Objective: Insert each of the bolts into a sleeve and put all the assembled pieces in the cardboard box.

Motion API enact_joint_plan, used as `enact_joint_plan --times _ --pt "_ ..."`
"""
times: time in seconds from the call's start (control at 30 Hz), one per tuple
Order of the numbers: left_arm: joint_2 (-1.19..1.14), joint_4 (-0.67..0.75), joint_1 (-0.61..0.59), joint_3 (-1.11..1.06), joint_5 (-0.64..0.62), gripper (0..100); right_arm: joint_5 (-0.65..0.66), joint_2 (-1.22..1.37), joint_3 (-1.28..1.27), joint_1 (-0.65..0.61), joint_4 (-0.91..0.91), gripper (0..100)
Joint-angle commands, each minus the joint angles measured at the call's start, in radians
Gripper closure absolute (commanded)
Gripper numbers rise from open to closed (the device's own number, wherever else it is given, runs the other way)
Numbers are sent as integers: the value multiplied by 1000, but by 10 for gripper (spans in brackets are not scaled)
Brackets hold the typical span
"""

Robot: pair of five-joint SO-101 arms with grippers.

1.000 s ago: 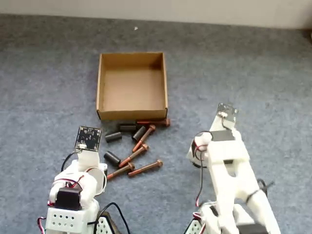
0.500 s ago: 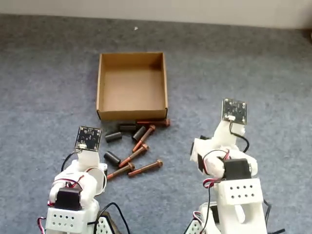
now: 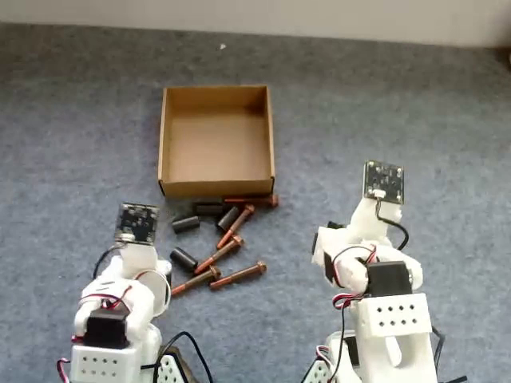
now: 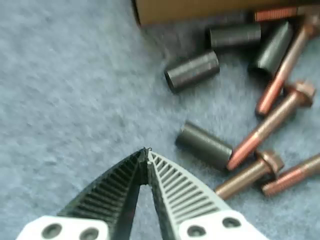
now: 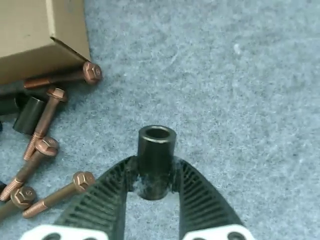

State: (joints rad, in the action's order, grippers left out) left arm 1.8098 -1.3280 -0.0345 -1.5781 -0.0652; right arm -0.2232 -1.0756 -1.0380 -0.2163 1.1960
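Holding one dark sleeve [image 5: 156, 150] by its lower half, the right hand [image 5: 154, 169] is closed only as far as the tube allows. The sleeve's open end points away from the fingers, over bare grey carpet [image 3: 415, 96] to one side of the pile. The left hand [image 4: 147, 160] is closed tip to tip with nothing in it. It sits just short of the loose sleeves [image 4: 204, 146] and copper bolts [image 4: 270, 125] lying in a heap against the near wall of the cardboard box [image 3: 164, 136].

In the high view the box floor is bare, so this looks like the first pairing: a sleeve is picked up, and no bolt has been put in one yet.

Next, I judge, the left hand must open, take a bolt by its head end and bring the shaft to the held sleeve's mouth. The bolt nearest the arms [image 3: 238, 275] lies with its tip right beside the next bolt's head but seems the easiest to grasp. The two pieces need to be lined up on one axis, or the thread will catch on the rim.
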Motion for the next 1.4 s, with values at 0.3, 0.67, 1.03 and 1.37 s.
enact_joint_plan --times 0.3,0.67,1.03,1.37 --pt "-67 -6 51 506 509 976 12 -28 8 12 4 994" --pt "-905 -11 236 852 511 974 12 -28 12 22 4 994" --pt "-1334 32 542 920 503 853 14 -28 2 288 -28 994" --pt "-1598 212 667 918 393 849 14 -28 -76 384 -119 994"
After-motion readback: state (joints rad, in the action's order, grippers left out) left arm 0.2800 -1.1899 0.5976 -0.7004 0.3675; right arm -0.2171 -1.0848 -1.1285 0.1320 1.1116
